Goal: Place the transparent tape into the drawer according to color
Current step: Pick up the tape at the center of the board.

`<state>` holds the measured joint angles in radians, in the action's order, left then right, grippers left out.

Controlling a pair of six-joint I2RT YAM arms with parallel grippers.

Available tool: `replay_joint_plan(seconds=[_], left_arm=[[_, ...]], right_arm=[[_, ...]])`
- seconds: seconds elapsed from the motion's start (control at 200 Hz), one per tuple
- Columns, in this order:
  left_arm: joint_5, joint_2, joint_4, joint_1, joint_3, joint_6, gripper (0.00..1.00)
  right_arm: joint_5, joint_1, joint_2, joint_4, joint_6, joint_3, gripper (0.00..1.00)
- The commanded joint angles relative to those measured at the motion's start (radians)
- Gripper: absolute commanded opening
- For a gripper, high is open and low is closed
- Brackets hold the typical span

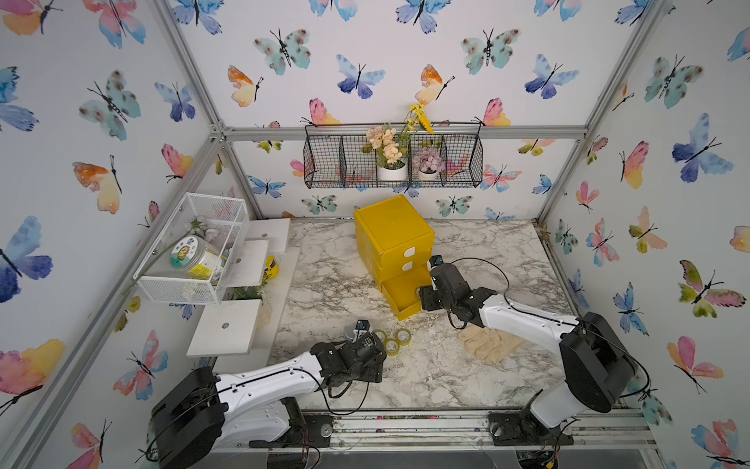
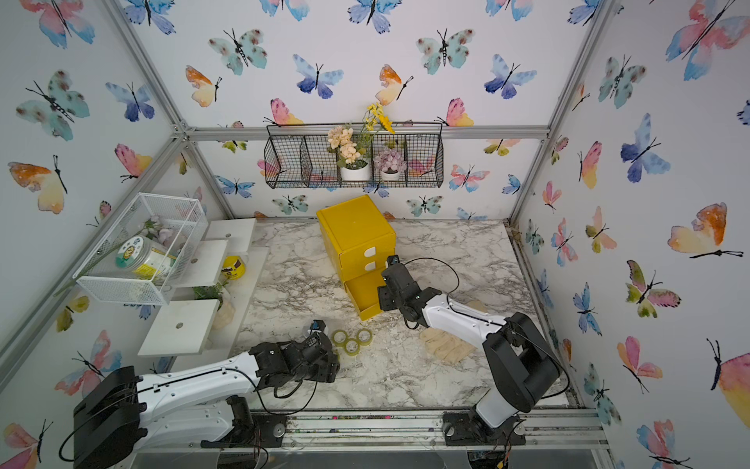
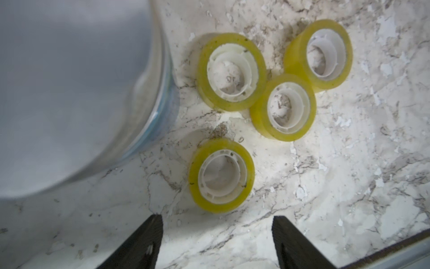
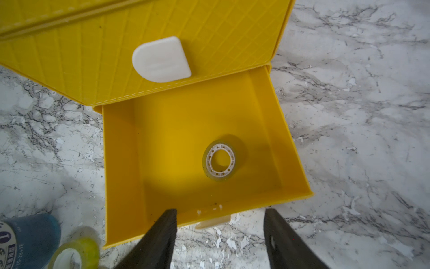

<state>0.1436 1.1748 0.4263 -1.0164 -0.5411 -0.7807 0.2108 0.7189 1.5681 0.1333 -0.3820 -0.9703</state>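
The yellow cabinet stands mid-table with its bottom drawer pulled out; the two upper drawers are shut. One yellow-green roll of transparent tape lies flat inside the open drawer. My right gripper hovers open over that drawer's front edge, with nothing between its fingers. Several more yellow-green rolls lie flat on the marble. My left gripper is open just short of the nearest roll, apart from it. In both top views these rolls sit right in front of the left wrist.
A blue-grey jar stands close beside the rolls, blurred and large in the left wrist view. A beige glove lies under the right arm. A white mesh basket and white shelves line the left side.
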Motion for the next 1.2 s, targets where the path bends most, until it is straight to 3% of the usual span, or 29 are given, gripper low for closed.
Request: replay_joint_plan(seconds=[0.0, 0.25, 0.556, 0.711, 0.971, 1.196], left_arm=[[0.045, 0.057, -0.031, 0.015, -0.028, 0.033, 0.79], [0.063, 0.160, -0.053, 0.015, -0.065, 0.065, 0.75], [0.062, 0.223, -0.063, 0.012, -0.080, 0.080, 0.63], [0.063, 0.235, -0.065, 0.012, -0.083, 0.080, 0.52], [0.044, 0.124, 0.004, 0.009, -0.094, 0.057, 0.45], [0.043, -0.026, 0.141, -0.013, -0.176, 0.038, 0.45]], right_arm=[[0.019, -0.003, -0.031, -0.011, -0.009, 0.013, 0.65], [0.029, -0.003, -0.044, -0.014, -0.006, 0.018, 0.65], [0.035, -0.002, -0.049, -0.024, -0.005, 0.021, 0.65], [0.040, -0.003, -0.046, -0.026, -0.006, 0.021, 0.65], [0.039, -0.002, -0.048, -0.031, -0.009, 0.023, 0.65], [0.033, -0.003, -0.076, -0.037, -0.024, 0.036, 0.65]])
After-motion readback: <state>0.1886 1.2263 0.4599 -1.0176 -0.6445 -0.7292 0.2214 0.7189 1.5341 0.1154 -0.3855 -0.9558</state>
